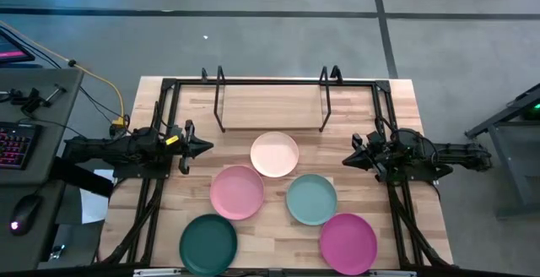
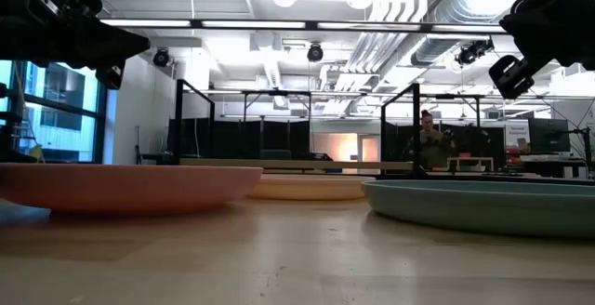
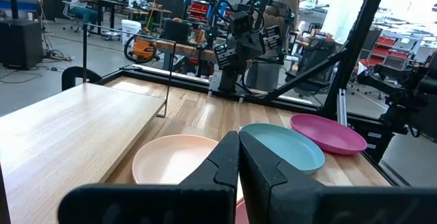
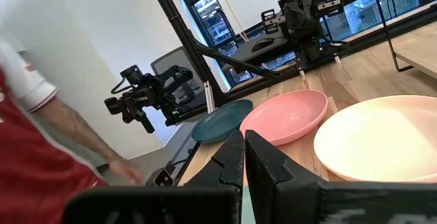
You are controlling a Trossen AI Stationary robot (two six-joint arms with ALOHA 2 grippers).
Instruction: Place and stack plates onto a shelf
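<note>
Five plates lie flat on the wooden table: cream point(image 1: 274, 154), light pink point(image 1: 236, 192), pale teal point(image 1: 311, 199), dark green point(image 1: 207, 242) and magenta point(image 1: 348, 242). The black wire shelf point(image 1: 272, 100) stands on its wooden base at the table's far side, with nothing on it. My left gripper point(image 1: 208, 147) hovers shut above the table, left of the cream plate. My right gripper point(image 1: 346, 160) hovers shut to the right of the cream plate. Both point toward the table's middle. In the wrist views the left fingers point(image 3: 239, 157) and right fingers point(image 4: 243, 153) are closed together, holding nothing.
A larger black tubular frame point(image 1: 166, 87) runs round the table's edges. A desk with a keyboard point(image 1: 17, 146) and mouse stands to the left. A person's arm in a white sleeve point(image 4: 41, 149) shows near the table's near side in the right wrist view. Bare wood lies between shelf and plates.
</note>
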